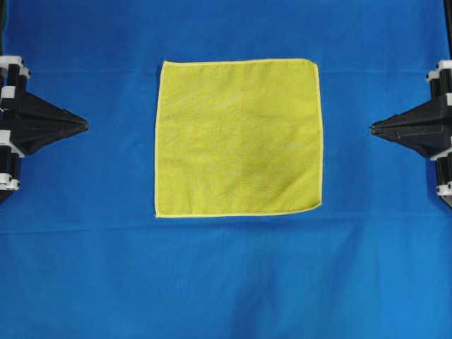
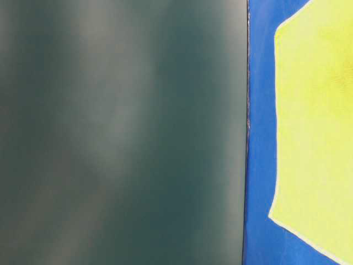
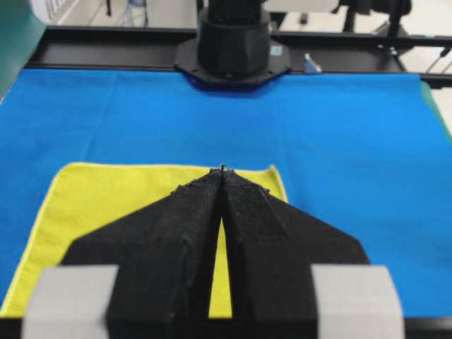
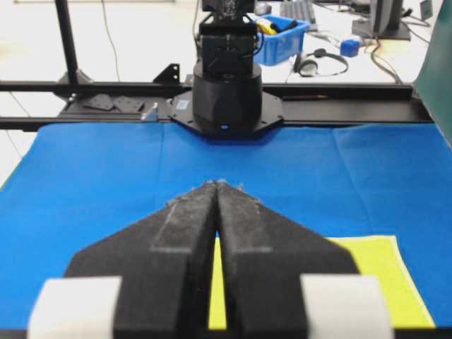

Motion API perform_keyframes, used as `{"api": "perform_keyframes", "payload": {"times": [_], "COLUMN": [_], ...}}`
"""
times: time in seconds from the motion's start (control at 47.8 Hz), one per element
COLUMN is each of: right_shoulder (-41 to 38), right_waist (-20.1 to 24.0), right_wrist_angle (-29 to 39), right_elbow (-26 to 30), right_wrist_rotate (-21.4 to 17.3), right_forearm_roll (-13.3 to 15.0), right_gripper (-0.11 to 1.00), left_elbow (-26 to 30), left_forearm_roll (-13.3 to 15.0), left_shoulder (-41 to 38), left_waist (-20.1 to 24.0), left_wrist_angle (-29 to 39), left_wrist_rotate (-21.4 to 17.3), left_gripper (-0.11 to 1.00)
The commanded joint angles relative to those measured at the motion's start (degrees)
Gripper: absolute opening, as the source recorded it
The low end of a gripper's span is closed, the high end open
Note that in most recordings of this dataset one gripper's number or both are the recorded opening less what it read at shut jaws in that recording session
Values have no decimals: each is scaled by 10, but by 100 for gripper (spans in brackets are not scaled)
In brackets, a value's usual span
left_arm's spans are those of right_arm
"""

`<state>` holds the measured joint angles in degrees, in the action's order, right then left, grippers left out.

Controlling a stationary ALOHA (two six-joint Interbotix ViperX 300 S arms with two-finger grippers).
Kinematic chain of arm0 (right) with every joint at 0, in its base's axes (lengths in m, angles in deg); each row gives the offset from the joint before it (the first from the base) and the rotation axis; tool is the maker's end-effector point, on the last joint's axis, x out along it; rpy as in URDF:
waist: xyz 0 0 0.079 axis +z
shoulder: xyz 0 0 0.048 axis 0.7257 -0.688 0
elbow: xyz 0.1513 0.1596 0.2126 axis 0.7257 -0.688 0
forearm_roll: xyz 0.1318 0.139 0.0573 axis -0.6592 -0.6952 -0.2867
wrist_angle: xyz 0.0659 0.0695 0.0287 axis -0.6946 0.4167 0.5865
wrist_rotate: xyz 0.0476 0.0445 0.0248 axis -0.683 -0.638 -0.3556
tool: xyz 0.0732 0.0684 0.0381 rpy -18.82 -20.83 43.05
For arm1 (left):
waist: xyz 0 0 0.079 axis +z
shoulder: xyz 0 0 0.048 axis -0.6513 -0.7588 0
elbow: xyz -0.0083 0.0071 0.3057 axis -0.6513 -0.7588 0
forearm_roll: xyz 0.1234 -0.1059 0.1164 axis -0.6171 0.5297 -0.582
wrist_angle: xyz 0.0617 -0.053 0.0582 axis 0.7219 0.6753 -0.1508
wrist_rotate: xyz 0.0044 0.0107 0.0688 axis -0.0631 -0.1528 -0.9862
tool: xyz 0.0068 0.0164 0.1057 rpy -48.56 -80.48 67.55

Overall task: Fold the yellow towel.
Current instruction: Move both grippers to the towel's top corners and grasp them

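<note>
Overhead view showed the soft, light yellow towel flat, best pinched at a corner, both tools closed together, empty.

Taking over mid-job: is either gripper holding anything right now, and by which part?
Nothing is held. The left gripper and right gripper are shut and empty, clear of the flat yellow towel.

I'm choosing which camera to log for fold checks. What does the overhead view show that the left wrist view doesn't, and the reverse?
Only the overhead view shows the whole yellow towel lying flat and square, and both the left gripper and right gripper shut, clear of it. Only the left wrist view shows the opposite arm's base and the room behind. Both show the towel on the blue cloth.
</note>
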<state>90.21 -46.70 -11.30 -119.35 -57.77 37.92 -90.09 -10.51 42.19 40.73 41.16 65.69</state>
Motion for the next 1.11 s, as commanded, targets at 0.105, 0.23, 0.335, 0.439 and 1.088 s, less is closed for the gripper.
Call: {"api": "perform_keyframes", "payload": {"times": [0.105,0.23,0.335,0.439,1.088], "right_shoulder": [-12,-31,-54,-84,-439], "right_waist": [-19,-61,-94,-128,-326], "right_wrist_angle": [16,61,82,91,91], "right_elbow": [25,39,44,47,136], "right_wrist_rotate": [-4,-7,-9,-10,-10], "right_forearm_roll": [-2,-4,-4,-4,26], "right_gripper": [0,0,0,0,58], "left_elbow": [15,14,16,23,143], "left_forearm_roll": [11,12,12,12,11], "left_shoulder": [-19,-52,-105,-163,-528], "left_waist": [21,45,66,92,250], "left_wrist_angle": [-11,-19,-33,-40,-93], "left_wrist_rotate": [1,4,4,4,-6], "left_gripper": [0,0,0,0,77]}}
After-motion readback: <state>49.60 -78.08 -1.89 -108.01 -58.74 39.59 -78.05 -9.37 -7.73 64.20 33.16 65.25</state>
